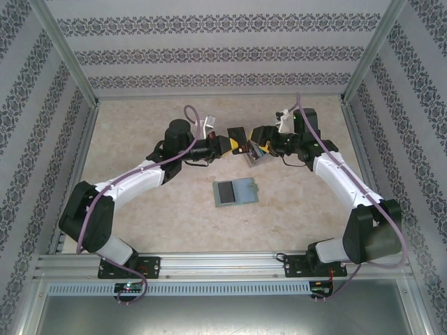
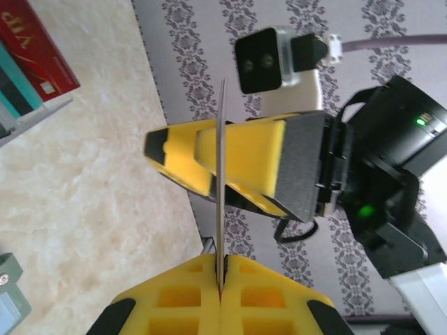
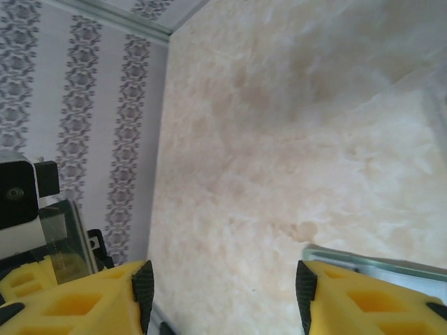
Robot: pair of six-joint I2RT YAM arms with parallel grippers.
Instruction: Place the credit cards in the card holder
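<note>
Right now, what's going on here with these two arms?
The left claw is shut on a thin card, seen edge-on and held up off the table. The right claw faces it close by, open and gripping nothing. The holder lies open on the table, nearer the arm bases.

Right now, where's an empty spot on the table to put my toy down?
Bare table lies along the back wall, and in front between the card holder and the arm bases. It's crowded in the middle, where the left gripper, pinching a card, meets the open right gripper beside the clear tray.
</note>
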